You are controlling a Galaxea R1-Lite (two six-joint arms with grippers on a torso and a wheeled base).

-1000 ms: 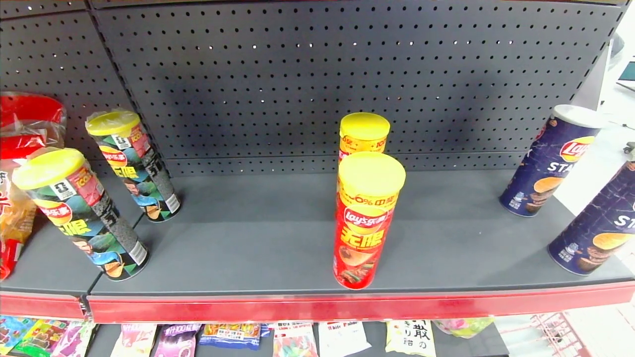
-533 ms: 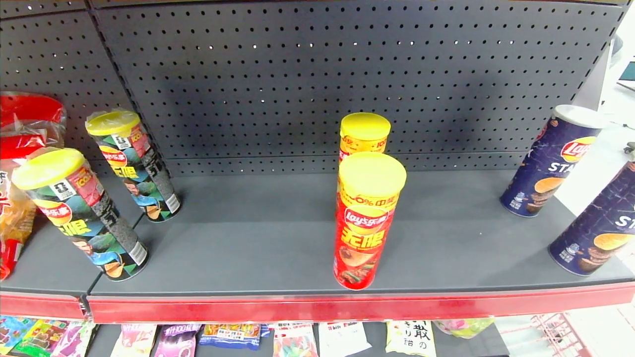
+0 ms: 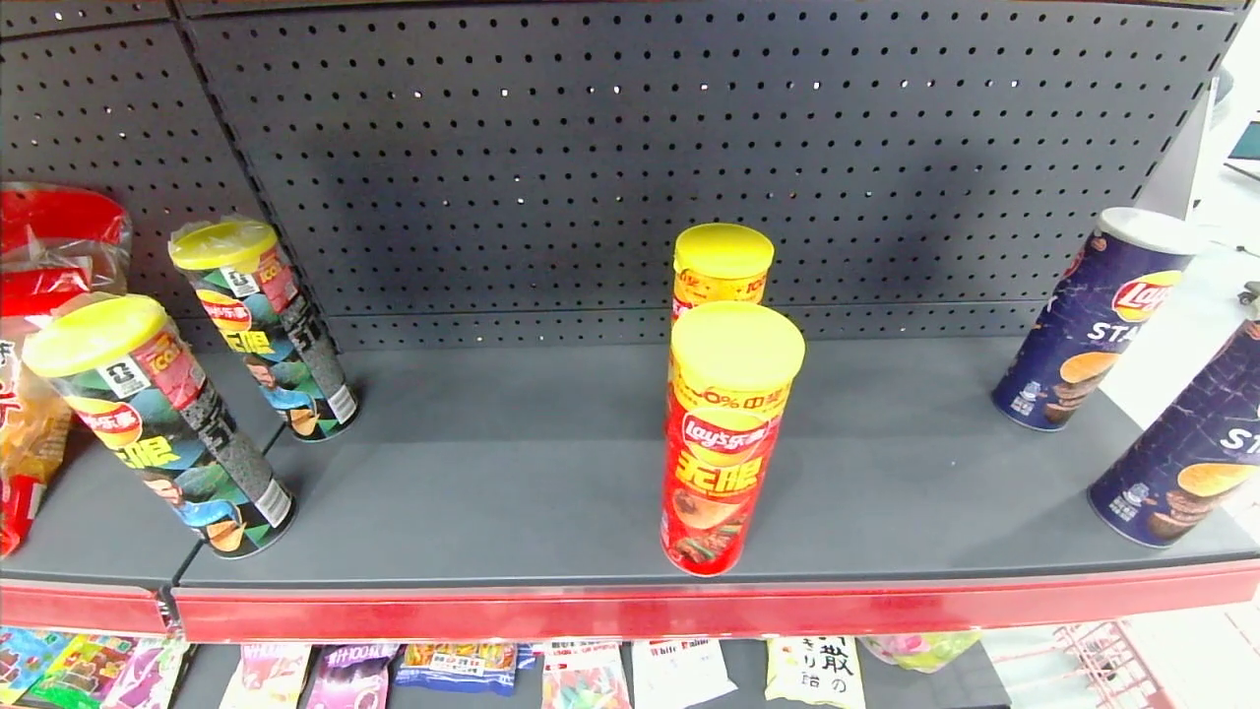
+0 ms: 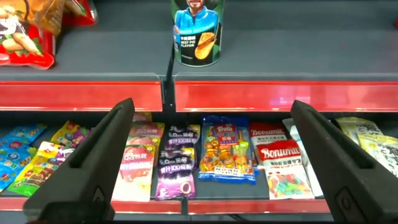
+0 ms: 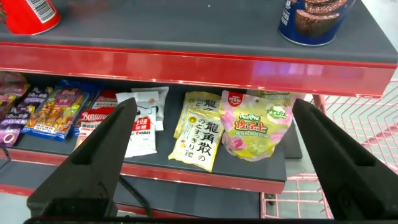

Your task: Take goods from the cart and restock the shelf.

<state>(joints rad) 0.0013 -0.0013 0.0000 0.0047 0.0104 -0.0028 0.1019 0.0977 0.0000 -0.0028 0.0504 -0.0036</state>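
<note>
A grey shelf (image 3: 512, 473) with a red front edge carries upright chip canisters. Two red ones with yellow lids stand in the middle, one at the front (image 3: 728, 443) and one behind it (image 3: 722, 266). Two dark patterned canisters (image 3: 162, 423) (image 3: 261, 325) stand at the left, two navy ones (image 3: 1093, 320) (image 3: 1191, 443) at the right. My left gripper (image 4: 211, 180) is open and holds nothing, low in front of the shelf edge, below a dark canister (image 4: 198, 31). My right gripper (image 5: 211, 174) is open too, below the navy canister (image 5: 311, 18).
Snack bags (image 4: 227, 149) (image 5: 202, 127) lie on the lower shelf in front of both grippers. A pink wire cart (image 3: 1102, 665) (image 5: 367, 118) stands at the lower right. Red and orange bags (image 3: 39, 295) crowd the shelf's far left. A perforated back panel (image 3: 591, 148) closes the shelf.
</note>
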